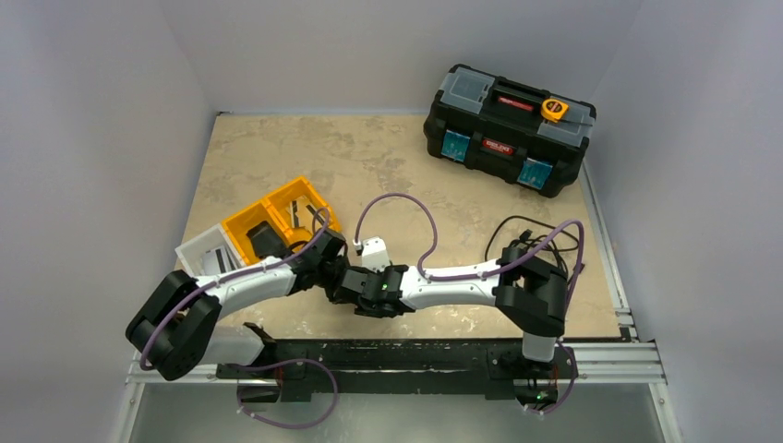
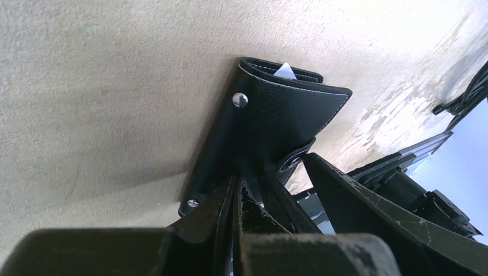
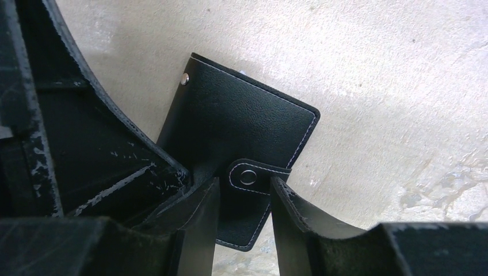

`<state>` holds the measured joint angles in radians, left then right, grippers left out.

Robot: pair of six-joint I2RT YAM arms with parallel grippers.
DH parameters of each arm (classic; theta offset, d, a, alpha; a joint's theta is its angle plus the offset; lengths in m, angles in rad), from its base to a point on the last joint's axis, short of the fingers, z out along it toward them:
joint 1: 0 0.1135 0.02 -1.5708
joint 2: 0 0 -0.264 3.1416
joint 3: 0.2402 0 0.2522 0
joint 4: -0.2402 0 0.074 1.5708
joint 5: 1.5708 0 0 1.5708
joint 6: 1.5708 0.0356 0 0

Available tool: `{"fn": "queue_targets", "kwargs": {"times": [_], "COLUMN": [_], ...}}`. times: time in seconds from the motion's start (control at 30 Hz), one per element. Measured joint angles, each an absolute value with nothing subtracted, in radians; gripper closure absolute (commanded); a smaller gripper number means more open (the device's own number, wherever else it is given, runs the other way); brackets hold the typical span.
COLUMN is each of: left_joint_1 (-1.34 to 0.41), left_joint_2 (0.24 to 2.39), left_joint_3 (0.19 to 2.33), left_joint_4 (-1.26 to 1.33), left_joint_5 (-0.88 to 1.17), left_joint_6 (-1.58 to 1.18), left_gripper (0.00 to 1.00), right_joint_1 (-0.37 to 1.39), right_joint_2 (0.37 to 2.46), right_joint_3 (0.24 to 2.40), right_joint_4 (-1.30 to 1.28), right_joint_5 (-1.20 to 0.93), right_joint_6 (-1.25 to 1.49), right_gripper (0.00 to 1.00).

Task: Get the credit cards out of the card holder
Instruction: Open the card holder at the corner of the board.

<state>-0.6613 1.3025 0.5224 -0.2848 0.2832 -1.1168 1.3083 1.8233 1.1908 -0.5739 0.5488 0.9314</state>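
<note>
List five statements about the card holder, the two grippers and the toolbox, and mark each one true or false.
1. The left gripper is shut on the card holder. True.
2. The card holder lies spread open on the table. False: it is folded shut and held by the left gripper.
3. The right gripper has its fingers apart, one on each side of the holder's strap. True.
4. The toolbox stands at the near left of the table. False: it stands at the far right.
5. A white corner pokes out of one end of the holder. True.
</note>
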Motion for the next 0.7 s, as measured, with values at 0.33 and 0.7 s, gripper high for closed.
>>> {"fn": "queue_targets", "kwargs": {"times": [0.33, 0.7], "left_joint_1": [-0.661, -0.662], "left_joint_2": [1.312, 1.329], "left_joint_3": [0.537, 0.556], "left_joint_4": [-0.315, -0.337], "left_joint_5": [0.268, 0.262], "left_joint_6": [-1.142, -1.143], "left_gripper": [1.0, 1.0], "right_joint_1": [1.316, 1.328], "right_joint_2": [1.848, 1.858], "right_joint_3": [1.213, 1.204], "right_joint_4": [-0.606, -0.561], "right_joint_5": [0.599, 0.637], "right_joint_6": [0.962, 0.946], "right_gripper": [0.65, 0.91]}}
